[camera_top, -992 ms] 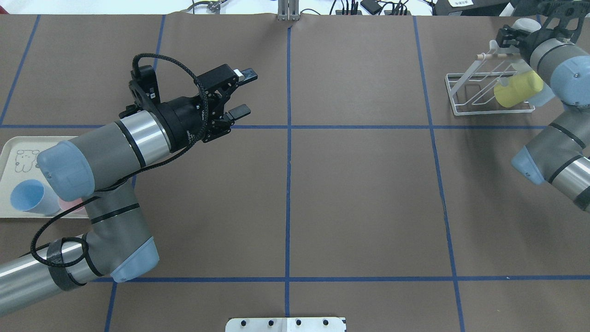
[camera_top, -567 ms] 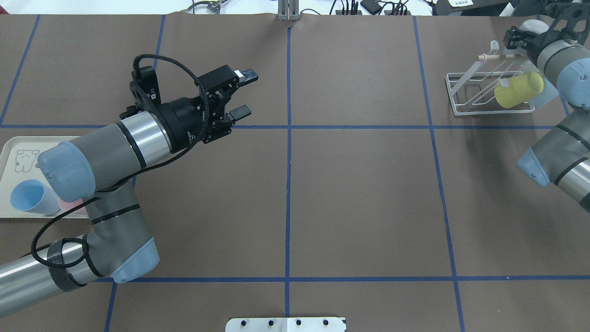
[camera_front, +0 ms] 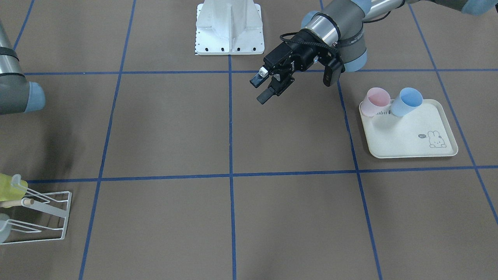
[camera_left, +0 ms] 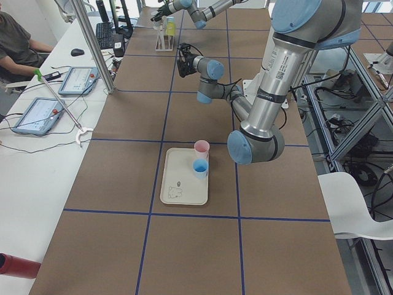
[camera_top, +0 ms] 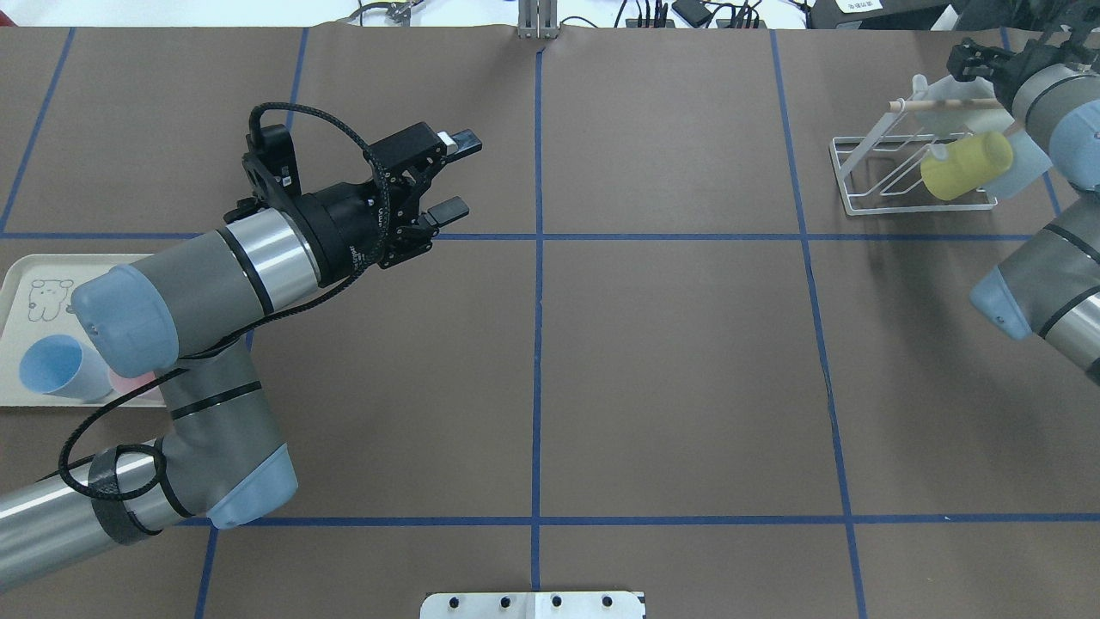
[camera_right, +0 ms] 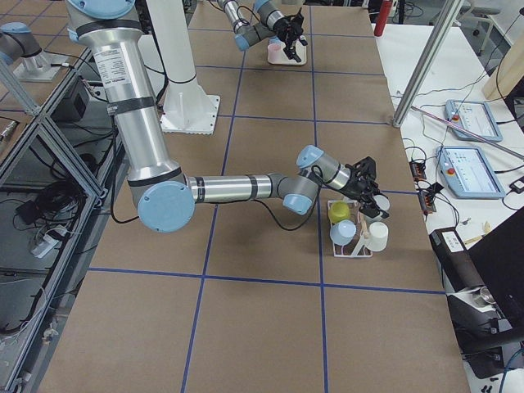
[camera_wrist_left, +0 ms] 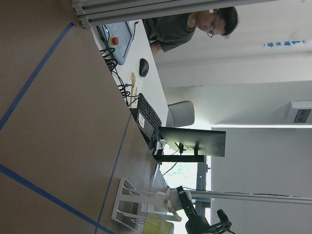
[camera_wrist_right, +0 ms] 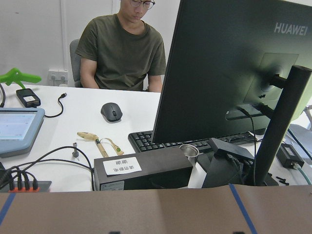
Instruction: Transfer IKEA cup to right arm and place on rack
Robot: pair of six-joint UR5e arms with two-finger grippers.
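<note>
Our right claw hangs just beside the rack, near its dowel; it is spread. The white cup sits on the rack at the dowel, next to the yellow cup. Our left claw is spread, pinching nothing, well apart from the rack over the bench.

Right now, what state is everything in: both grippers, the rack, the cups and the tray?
left gripper: open, empty, in the air.
right gripper: at the rack; open.
rack: standing, holding cups.
yellow cup: tilted on the rack.
pale blue cup: on the rack beside it.
pink cup: upright on the tray, mouth up.
blue cup: upright on the tray, mouth up.
tray: lying flat, cups at one end.
</note>
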